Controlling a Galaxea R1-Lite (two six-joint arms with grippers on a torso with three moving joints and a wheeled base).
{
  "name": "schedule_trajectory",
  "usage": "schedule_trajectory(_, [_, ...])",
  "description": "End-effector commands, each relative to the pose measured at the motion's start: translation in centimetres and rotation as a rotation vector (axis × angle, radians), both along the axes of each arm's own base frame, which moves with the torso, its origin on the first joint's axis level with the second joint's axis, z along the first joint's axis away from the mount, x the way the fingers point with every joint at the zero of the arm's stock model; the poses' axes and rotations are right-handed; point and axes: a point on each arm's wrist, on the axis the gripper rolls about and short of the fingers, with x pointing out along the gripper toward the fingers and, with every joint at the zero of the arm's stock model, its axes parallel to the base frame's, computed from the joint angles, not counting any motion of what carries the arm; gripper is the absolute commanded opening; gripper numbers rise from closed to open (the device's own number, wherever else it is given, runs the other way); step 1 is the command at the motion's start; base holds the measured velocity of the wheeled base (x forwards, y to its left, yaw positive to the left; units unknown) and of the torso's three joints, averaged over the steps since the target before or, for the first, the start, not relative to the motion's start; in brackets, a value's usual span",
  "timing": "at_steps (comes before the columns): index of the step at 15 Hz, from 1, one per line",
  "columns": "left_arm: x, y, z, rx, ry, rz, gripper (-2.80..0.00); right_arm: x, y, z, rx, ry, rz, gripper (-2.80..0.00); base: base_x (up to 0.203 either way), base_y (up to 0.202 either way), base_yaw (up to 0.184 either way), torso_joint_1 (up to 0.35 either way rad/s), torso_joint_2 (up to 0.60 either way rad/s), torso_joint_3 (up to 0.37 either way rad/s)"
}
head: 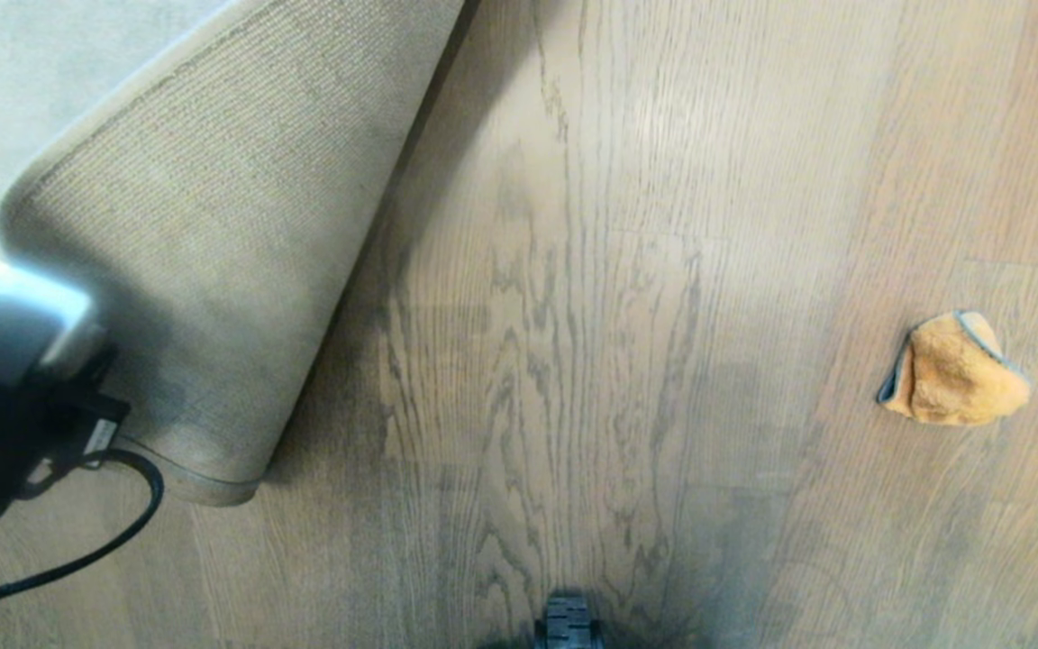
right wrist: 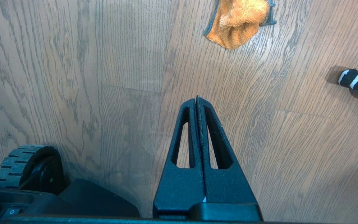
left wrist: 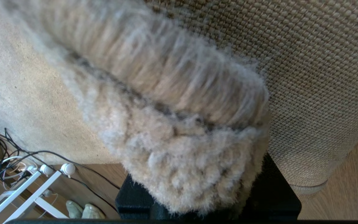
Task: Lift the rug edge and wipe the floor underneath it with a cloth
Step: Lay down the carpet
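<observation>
Rug corner folded back, cloth idle

Fig.: rug edge [head: 204, 297] lifted and folded over, woven backing up, pile pinched in left tool [left wrist: 197, 199], w/ jaws clamped on it at floor's [head: 573, 270] left side. Cloth [head: 956, 370] lies crumpled on bare planks toward right, well apart from rug. Right tool [right wrist: 197, 101] hangs over floor near cloth, fingers pressed together, holding nothing.

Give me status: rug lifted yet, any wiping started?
Done: rug edge folded back, woven backing up. In hand: left gripper is clamped on that edge. Left: cloth lies untouched on the floor; right gripper is shut and empty, so no wiping yet.
</observation>
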Motion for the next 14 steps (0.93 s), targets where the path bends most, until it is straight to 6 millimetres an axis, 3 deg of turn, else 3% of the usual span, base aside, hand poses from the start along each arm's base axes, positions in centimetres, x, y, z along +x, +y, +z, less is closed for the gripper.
schedule_trajectory(1, [-0.02,-0.02,1.02,-0.009,-0.047,0.0,-2.8,0.01,0.0,0.02,-0.001,0.001,0.001,-2.8,0.0,0.0,0.0,0.0,0.0,0.0])
schedule_trajectory(11, [-0.44,-0.05,1.78,-0.058,-0.1,0.001,-2.8,0.01,0.0,0.02,0.001,0.001,0.001,-2.8,0.0,0.0,0.0,0.0,0.0,0.0])
schedule_trajectory(12, [-0.54,-0.05,1.76,-0.058,-0.102,0.001,0.0,0.01,0.0,0.02,-0.001,0.001,0.001,-2.8,0.0,0.0,0.0,0.0,0.0,0.0])
schedule_trajectory(14, [-0.54,-0.05,1.72,-0.061,-0.1,-0.002,0.0,0.01,0.0,0.02,-0.001,0.001,0.001,-2.8,0.0,0.0,0.0,0.0,0.0,0.0])
